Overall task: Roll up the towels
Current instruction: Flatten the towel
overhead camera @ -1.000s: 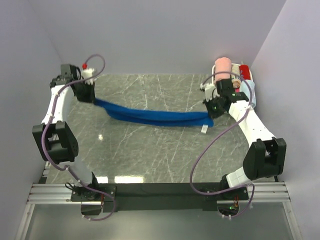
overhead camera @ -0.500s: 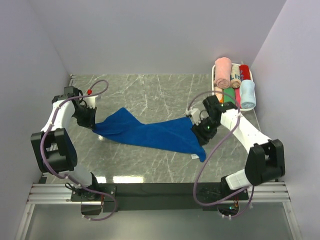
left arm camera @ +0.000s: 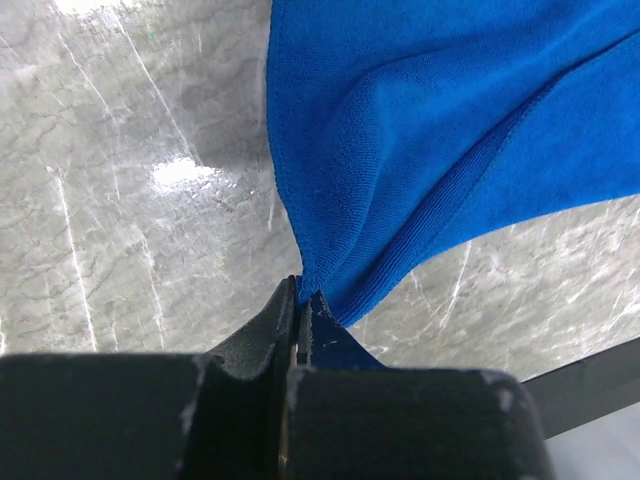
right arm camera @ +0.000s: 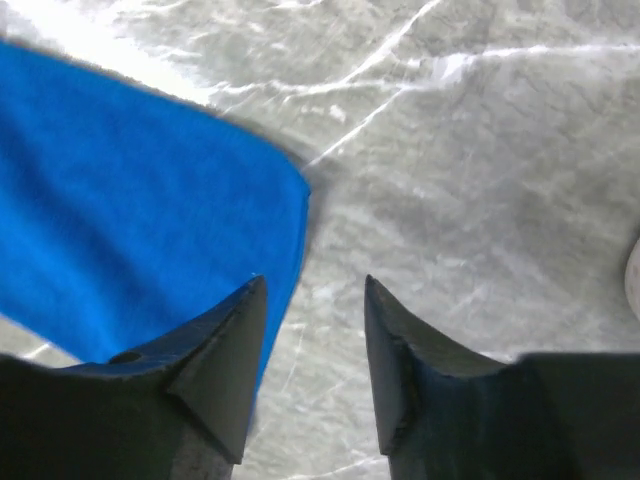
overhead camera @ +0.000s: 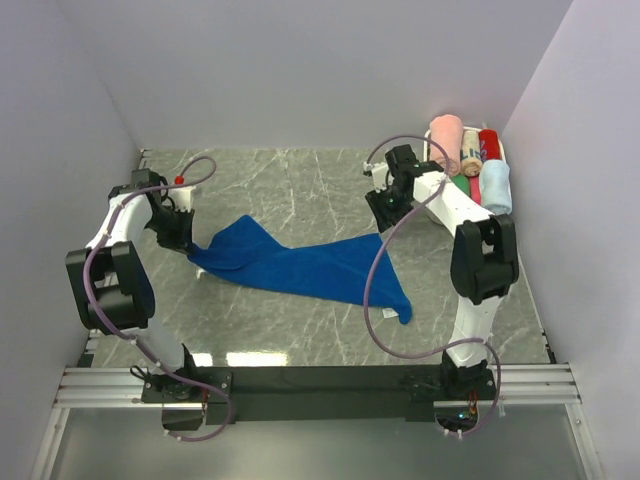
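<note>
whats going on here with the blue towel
A deep royal blue terry towel lies loosely spread, not yet rolled, on the grey marble table. The left gripper is shut on one corner of it. The right gripper is open and empty, above the table beside the towel's edge.

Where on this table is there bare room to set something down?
Bare marble: the far strip between the blue towel and the back wall, and the near strip between the towel and the arm bases. Crowded: the far right corner, with the rolls and the right hand.
</note>
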{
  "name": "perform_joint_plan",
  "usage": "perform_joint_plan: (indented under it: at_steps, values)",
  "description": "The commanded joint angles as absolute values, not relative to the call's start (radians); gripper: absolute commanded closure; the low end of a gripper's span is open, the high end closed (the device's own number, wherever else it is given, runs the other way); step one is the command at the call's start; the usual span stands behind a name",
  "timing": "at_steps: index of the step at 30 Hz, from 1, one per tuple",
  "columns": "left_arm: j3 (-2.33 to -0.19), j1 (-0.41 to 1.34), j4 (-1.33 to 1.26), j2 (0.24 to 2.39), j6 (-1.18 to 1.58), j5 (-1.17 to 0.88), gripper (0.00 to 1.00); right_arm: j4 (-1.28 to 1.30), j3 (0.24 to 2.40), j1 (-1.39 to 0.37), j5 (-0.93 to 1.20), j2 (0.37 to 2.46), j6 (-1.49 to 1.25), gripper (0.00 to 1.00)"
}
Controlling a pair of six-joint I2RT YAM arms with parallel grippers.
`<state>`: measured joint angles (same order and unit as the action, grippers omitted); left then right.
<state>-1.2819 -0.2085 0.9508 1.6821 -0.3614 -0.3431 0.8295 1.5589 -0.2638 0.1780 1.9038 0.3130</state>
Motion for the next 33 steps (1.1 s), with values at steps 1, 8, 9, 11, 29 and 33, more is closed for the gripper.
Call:
perform_joint_plan:
  at_steps: [1, 8, 9, 11, 29, 33]
  values:
    - [-1.321, -0.212, 0.937, 1.686, -0.339, -0.364, 1.00, 0.842, 1.611, -0.261, 0.167, 1.953, 0.285, 0.45]
    - [-1.338, -0.213, 0.911, 1.715, -0.290, -0.365, 1.00, 0.828, 1.614, -0.276, 0.190, 2.022, 0.291, 0.42]
    - [-1.339, -0.216, 0.905, 1.720, -0.278, -0.371, 1.00, 0.815, 1.612, -0.278, 0.192, 2.037, 0.290, 0.43]
    - [-1.342, -0.218, 0.900, 1.726, -0.268, -0.385, 1.00, 0.808, 1.629, -0.282, 0.198, 2.058, 0.278, 0.46]
    - [-1.436, -0.235, 0.824, 1.603, -0.071, -0.488, 1.00, 0.796, 1.526, -0.210, 0.430, 1.770, 0.299, 1.00]
    - [-1.462, -0.238, 0.848, 1.511, -0.006, -0.447, 1.00, 0.766, 1.432, -0.147, 0.423, 1.513, 0.314, 1.00]
